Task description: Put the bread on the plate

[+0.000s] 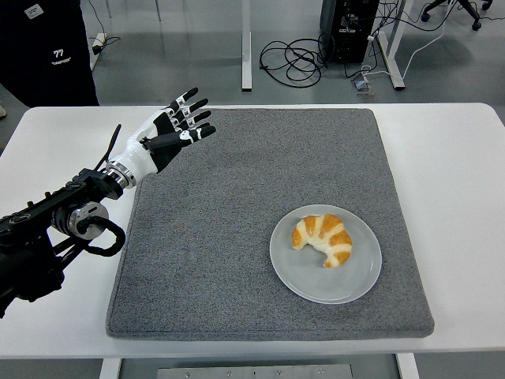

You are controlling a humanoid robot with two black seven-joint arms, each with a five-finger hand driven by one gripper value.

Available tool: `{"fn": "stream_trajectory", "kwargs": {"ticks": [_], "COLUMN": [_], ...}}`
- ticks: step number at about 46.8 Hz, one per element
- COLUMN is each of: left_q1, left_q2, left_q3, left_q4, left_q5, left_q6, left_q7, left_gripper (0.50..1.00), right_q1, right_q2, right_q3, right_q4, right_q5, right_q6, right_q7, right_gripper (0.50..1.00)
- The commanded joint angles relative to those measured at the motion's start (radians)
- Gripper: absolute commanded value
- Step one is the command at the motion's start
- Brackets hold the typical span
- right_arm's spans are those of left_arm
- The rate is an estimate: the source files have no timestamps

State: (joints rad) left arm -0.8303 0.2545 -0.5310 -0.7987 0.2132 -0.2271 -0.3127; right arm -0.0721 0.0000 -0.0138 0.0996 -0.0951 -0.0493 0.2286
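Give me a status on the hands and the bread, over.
Left hand open, empty, over the mat's far-left corner. Right arm out of view. Bread lying on the plate. Nothing in the way.

A white "77" mark shows on the person's dark garment at top left; the white tag above it is too small to read.

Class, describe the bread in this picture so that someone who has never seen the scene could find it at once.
Start at the grey mat covering the middle of the white table. On its near right part lies a round pale plate. The bread is the golden, crescent-shaped croissant on that plate, the only food in view and far from the robot's left hand.
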Motion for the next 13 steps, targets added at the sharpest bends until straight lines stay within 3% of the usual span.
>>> {"fn": "stream_trajectory", "kwargs": {"ticks": [1,13], "left_q1": [0.003,0.016], "left_q2": [0.000,0.000], "left_q3": [0.000,0.000], "left_q4": [0.006,0.010], "left_q5": [0.000,0.000], "left_q6": [0.000,0.000], "left_q7": [0.000,-0.003], "left_gripper": [0.963,0.963], "right_q1": [0.000,0.000], "right_q2": [0.000,0.000], "right_q3": [0.000,-0.005], "right_q4": [0.000,0.002], "right_q5": [0.000,-0.002], "right_q6": [0.000,0.000], "right_q7": [0.000,0.000], "right_gripper": [1.000,1.000]}}
